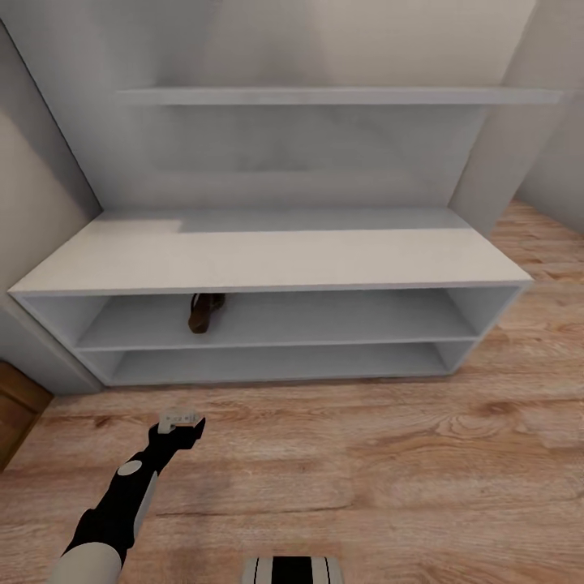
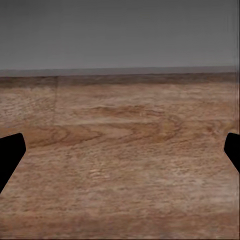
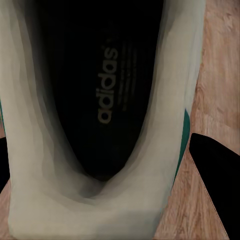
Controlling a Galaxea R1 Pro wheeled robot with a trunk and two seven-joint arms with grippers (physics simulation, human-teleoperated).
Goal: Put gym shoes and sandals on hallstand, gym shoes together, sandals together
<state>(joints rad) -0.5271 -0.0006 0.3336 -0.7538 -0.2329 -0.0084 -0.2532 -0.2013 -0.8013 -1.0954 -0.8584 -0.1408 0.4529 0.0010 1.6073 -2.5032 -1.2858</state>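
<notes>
A: Where does the shoe rack (image 1: pixel 268 259) stand?
B: In the head view it stands at twelve o'clock from the robot, a pale grey unit against the wall. One dark brown sandal (image 1: pixel 204 312) lies on its upper open shelf, toward eleven o'clock.

A: And the left gripper (image 1: pixel 182 422)?
B: It hangs over the wood floor (image 1: pixel 389 454) at about eleven o'clock, in front of the rack and apart from it. In the left wrist view its two fingertips (image 2: pixel 10 152) sit at opposite edges of the picture with bare planks between them, so the jaws stand wide and hold nothing.

A: The right one?
B: The right wrist view looks straight into a white sneaker (image 3: pixel 75 200) with a dark insole and a green stripe along its side. One dark fingertip (image 3: pixel 217 175) shows on each side of the shoe, over the planks. Whether the jaws grip the sneaker or merely flank it cannot be told.
</notes>
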